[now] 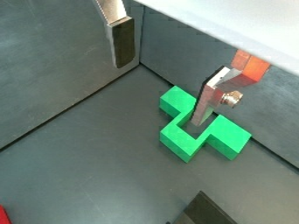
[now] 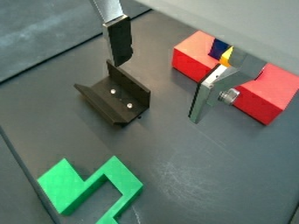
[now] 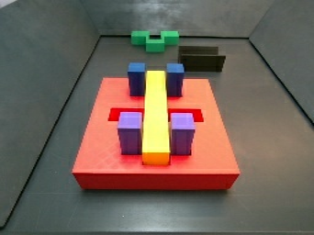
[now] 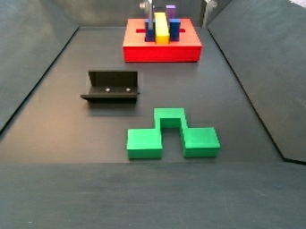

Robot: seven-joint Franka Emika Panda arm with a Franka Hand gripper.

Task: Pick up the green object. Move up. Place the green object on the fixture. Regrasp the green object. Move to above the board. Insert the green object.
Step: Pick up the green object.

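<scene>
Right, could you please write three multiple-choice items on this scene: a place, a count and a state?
1. The green object lies: A on the board; B on the floor near the fixture; C in the end effector.
2. Purple blocks on the board: A one; B two; C four.
3. The end effector, hovering near the fixture, is: A open and empty; B shut on the green object; C shut on the fixture.
Key: B, it lies flat there; B, two flank the yellow bar; A, gap between plates, nothing held.
</scene>
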